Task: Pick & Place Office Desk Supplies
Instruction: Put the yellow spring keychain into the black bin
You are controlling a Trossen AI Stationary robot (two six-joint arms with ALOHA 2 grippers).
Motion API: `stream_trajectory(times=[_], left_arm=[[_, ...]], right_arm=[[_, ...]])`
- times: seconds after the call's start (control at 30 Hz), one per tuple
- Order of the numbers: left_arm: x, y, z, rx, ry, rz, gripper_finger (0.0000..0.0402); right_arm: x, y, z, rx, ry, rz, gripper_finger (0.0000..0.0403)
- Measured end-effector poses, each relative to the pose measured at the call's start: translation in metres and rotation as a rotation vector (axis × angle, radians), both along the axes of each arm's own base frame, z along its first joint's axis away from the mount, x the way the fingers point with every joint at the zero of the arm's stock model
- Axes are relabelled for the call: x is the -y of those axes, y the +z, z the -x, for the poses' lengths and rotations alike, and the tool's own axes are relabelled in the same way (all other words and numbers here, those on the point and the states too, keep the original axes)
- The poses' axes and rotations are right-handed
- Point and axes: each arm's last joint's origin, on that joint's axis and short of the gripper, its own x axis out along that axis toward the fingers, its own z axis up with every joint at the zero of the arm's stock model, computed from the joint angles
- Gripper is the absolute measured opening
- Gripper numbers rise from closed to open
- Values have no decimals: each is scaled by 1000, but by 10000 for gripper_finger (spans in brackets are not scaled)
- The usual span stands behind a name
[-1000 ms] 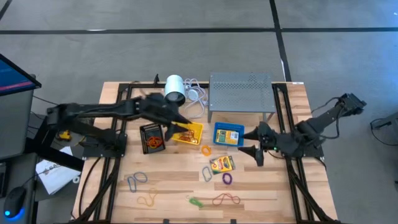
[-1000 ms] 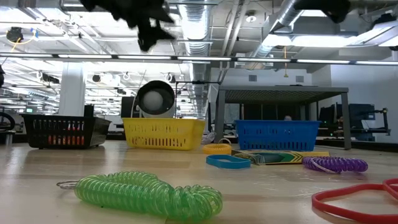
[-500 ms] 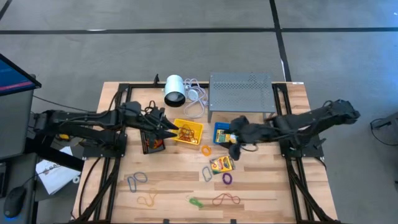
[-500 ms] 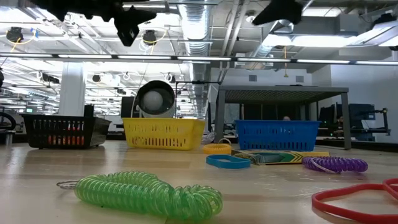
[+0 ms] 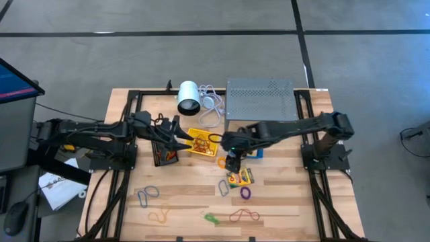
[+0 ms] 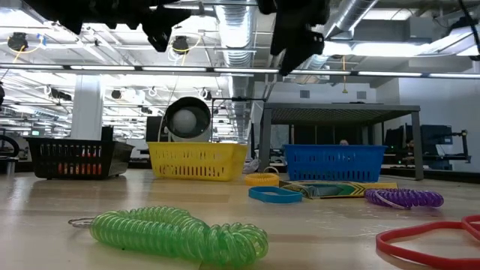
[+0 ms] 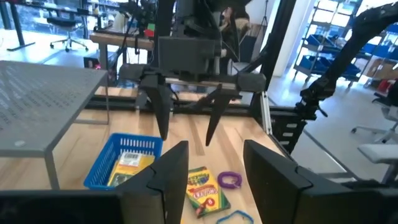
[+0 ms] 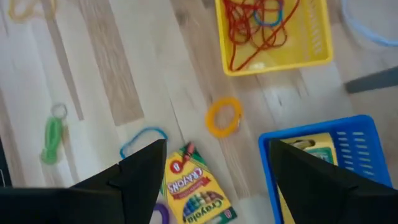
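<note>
The right gripper point(image 5: 232, 160) is moving with fingers open, well above and to one side of the yellow-and-green cardboard crayon box point(image 8: 198, 190) on the table, so probably it should be squared to the box's long sides before being lowered.

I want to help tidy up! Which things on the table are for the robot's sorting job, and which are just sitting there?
For the job: crayon box on the wood, orange ring, purple ring, green coil, rubber bands in the yellow tray.

Just sitting there: white cylinder, grey rack.
</note>
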Motion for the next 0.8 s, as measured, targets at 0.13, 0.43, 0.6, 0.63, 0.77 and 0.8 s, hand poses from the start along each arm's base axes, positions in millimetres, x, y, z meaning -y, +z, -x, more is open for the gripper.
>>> stream_trajectory(times=[0.13,0.43,0.6,0.63,0.77,0.8], left_arm=[[0,-1,0,-11,0,-3,147],[0,-4,0,-38,0,-2,143],[-1,-4,0,-39,3,-2,140],[-1,-4,1,-41,2,-5,140],[-1,-6,1,-49,0,-28,140],[-1,-5,1,-46,-1,-34,140]], right_arm=[[9,-16,-12,-56,37,-41,280],[25,-55,-30,-168,77,-50,280],[34,-73,-38,-201,99,-60,280],[35,-76,-39,-208,103,-60,280],[38,-88,-43,-231,127,-65,280],[37,-90,-43,-238,136,-65,280]])
